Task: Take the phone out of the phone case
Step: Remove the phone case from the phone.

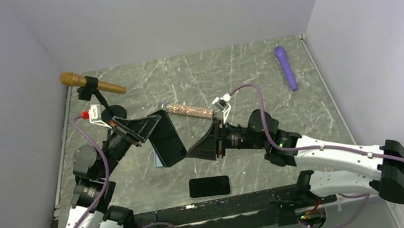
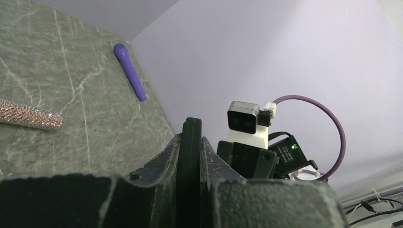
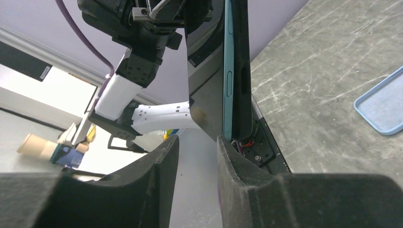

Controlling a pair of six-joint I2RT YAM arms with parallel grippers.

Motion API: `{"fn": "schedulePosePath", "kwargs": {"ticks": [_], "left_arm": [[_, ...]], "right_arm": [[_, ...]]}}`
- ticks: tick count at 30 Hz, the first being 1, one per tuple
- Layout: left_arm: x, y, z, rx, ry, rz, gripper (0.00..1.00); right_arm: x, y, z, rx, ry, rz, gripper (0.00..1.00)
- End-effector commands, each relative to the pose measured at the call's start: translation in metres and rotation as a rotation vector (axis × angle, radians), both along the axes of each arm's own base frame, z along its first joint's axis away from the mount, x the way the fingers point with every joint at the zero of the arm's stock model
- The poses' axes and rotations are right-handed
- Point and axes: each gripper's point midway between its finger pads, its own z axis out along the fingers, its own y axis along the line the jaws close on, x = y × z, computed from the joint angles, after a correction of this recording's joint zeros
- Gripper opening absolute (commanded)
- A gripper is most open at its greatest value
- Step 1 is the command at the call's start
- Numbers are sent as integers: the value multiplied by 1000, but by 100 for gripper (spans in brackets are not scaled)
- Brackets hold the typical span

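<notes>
While left pincer (image 1: 150,127) clamps the phone (image 1: 167,140), right pincer (image 3: 197,143) narrowly parted beside it.

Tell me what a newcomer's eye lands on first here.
The phone stands out first: it is held tilted up off the table at centre, pinched in the left gripper, with the open right gripper pointing at its edge. Next come the glittery tube lying just behind them and the purple stick at the far right.
</notes>
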Motion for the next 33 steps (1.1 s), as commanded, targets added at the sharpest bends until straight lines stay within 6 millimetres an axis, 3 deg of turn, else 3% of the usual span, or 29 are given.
{"fn": "schedulePosePath", "kwargs": {"ticks": [1,8,14,25,33], "left_arm": [[-10,-2,29,-73,-82,-40,0],[-12,-2,31,-73,-88,-50,0],[-13,0,33,-59,-98,-35,0],[-9,-5,28,-75,-78,-61,0],[-11,-5,30,-79,-81,-62,0]], "right_arm": [[-6,4,22,106,-15,53,37],[-1,8,13,88,-2,50,40],[14,-4,-1,-1,-17,-56,41],[7,2,6,40,-27,4,28],[8,5,-2,32,-10,11,33]]}}
